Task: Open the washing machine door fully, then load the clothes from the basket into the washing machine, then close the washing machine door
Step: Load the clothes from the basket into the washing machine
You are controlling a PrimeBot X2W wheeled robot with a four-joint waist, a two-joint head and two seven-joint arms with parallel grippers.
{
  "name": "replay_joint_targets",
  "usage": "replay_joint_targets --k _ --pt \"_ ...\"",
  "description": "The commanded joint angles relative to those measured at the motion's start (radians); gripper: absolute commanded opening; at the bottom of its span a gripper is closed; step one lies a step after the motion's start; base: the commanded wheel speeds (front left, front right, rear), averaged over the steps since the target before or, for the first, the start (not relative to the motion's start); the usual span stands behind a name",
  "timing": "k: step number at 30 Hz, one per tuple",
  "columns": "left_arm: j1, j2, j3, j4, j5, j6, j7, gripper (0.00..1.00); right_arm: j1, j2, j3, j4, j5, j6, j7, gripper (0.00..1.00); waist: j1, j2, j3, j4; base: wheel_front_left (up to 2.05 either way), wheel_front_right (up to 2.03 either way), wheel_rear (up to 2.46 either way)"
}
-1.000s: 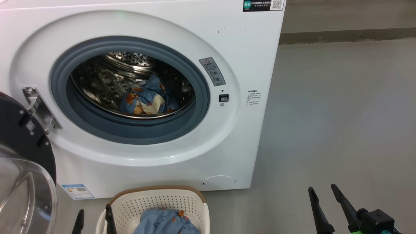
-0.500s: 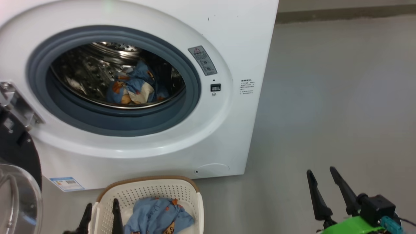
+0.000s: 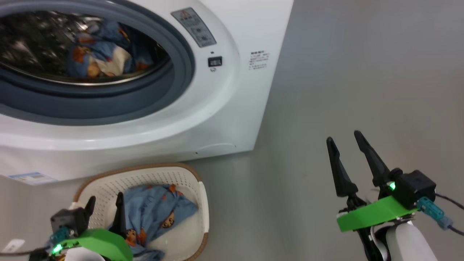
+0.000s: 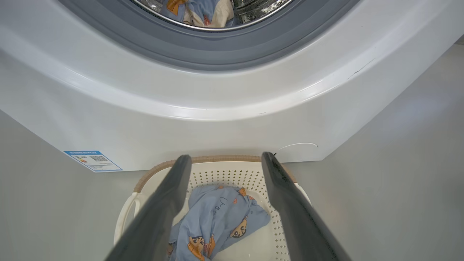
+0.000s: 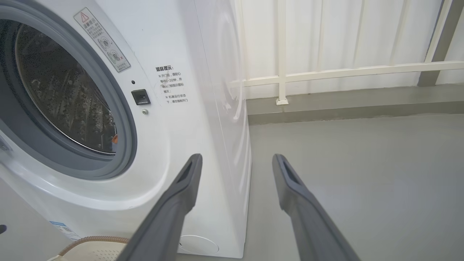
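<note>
**Change since a second ago:** the head camera has swung down and to the right. The washing machine (image 3: 232, 108) now sits higher and further left in that view, and more of both arms shows. Against the basket, the left claw has shifted from the left rim to over the inside.

**Items, left to right:**

1. Blue label sticker (image 3: 30, 177): low on the machine's front, at its left.
2. Left claw (image 3: 105, 198): fingers spread apart, nothing between them. It is poised over the left half of the basket. Whether a finger touches the cloth cannot be told.
3. Basket (image 3: 141, 169): cream, perforated, with a brown rim. It stands on the floor just in front of the machine.
4. Basket clothes (image 3: 156, 206): a light blue garment with orange and brown cartoon prints, lying crumpled inside. In the left wrist view it lies between that claw's two fingers.
5. Drum (image 3: 29, 43): steel and perforated, with its opening uncovered.
6. Drum clothes (image 3: 98, 58): a blue, orange and cream bundle resting at the drum's bottom front.
7. Rubber ring (image 3: 108, 105): grey-blue, circling the drum's mouth.
8. Warning label (image 3: 194, 27): grey, on the white surround to the right of the ring.
9. Latch socket (image 3: 214, 61): small and black, below that label.
10. Round cap (image 3: 217, 148): low on the front, at the right.
11. Floor (image 3: 344, 72): grey.
12. Right claw (image 3: 343, 137): fingers parted and holding nothing, over the floor and well apart from the machine's right corner.
</note>
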Motion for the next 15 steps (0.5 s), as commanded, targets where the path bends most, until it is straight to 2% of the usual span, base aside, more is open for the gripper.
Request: replay_joint_targets --k 1,10,15 --pt "-0.046 0.023 0.040 0.006 -0.015 -0.012 0.008 1.00 -0.034 0.002 0.026 -0.030 0.023 0.002 -0.005 1.00 0.0000 0.0000 0.112 -0.070 0.00 0.00 0.00" --pt "-0.188 0.077 0.029 0.262 -0.045 -0.082 0.106 1.00 -0.103 0.002 0.049 -0.041 0.060 0.002 -0.005 1.00 0.0000 0.0000 0.232 -0.128 0.00 0.00 0.00" --pt "-0.257 0.119 0.017 0.393 -0.030 -0.101 0.117 1.00 -0.133 0.002 0.064 -0.050 0.069 0.002 -0.005 1.00 0.0000 0.0000 0.281 -0.155 0.00 0.00 0.00"
